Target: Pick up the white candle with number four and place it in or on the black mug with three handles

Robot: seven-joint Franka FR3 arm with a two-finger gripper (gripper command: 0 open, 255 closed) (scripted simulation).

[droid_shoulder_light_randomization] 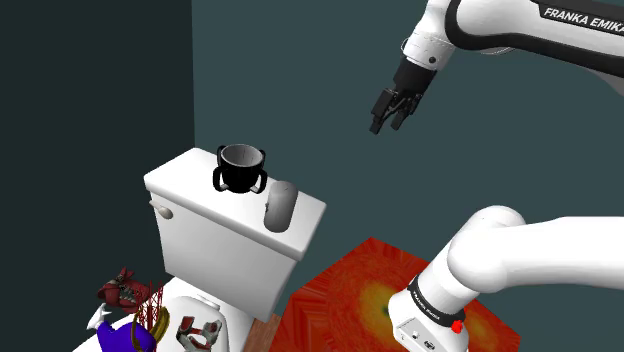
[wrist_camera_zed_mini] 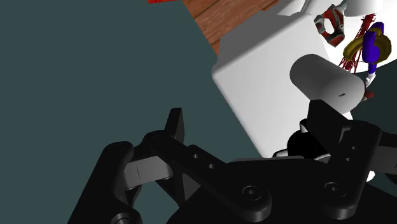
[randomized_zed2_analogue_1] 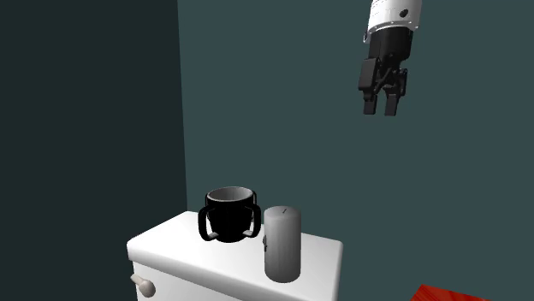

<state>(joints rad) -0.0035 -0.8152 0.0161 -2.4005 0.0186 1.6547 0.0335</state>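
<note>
Pincer [randomized_zed2_analogue_1: 382, 111], all black and two-fingered, is seen high in the air before the dark teal wall [randomized_zed2_analogue_1: 282, 103], fingers parted, nothing held. Pale grey-white cylindrical candle [randomized_zed2_analogue_1: 282, 244] is stood upright on the white toilet cistern lid [randomized_zed2_analogue_1: 171, 248], just beside the glossy black three-handled mug [randomized_zed2_analogue_1: 228, 214], on the second exterior view's right of it. No numeral can be made out on the candle
</note>
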